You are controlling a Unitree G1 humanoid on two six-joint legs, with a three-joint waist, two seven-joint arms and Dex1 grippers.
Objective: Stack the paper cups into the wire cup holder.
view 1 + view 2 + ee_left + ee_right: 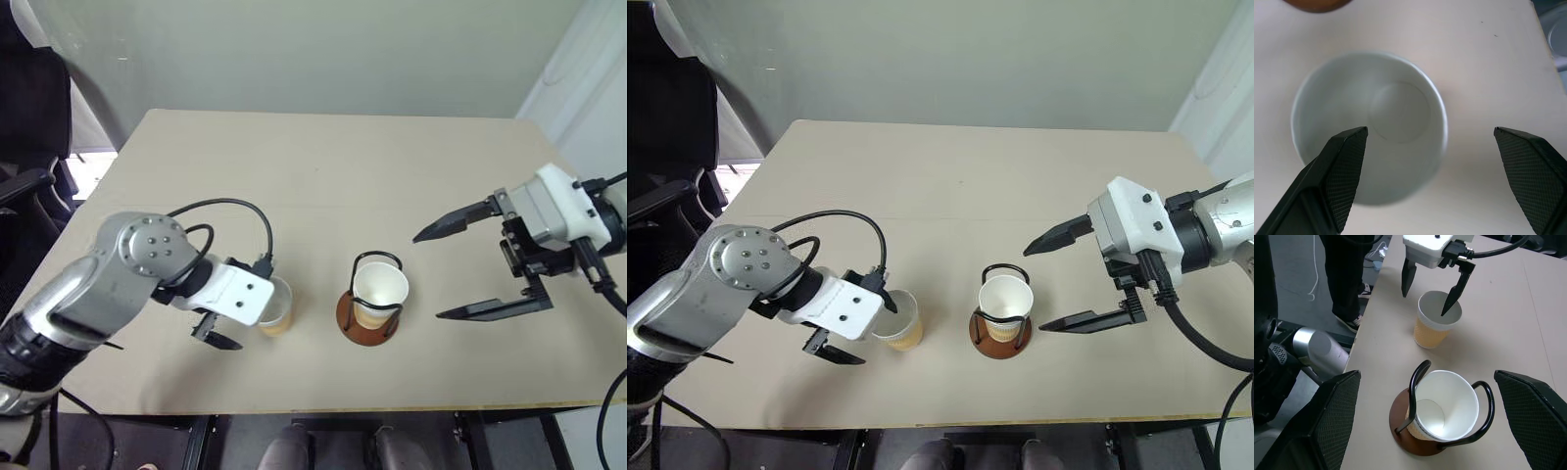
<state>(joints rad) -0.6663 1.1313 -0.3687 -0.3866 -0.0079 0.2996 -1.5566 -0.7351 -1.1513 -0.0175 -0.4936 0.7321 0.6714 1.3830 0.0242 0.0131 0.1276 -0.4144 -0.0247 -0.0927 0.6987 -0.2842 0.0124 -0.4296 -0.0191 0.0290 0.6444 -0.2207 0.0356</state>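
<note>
while one paper cup (1004, 301) is seated in the wire cup holder (1000, 334) on the tabletop (950, 186), second cup (898, 320) stood beside it, straddled by wide-open left hand (1431, 289), nothing held, right hand (1053, 281) spread open, empty, near holder

On the beige counter (1528, 298), 1 tan-walled, white-lined paper cup (1442, 412) sits inside the black wire cup holder with round reddish-brown base (1400, 418). Beyond it, the left gripper (1426, 296) hangs spread over a second paper cup (1434, 325), 1 finger dipping inside its rim.
</note>
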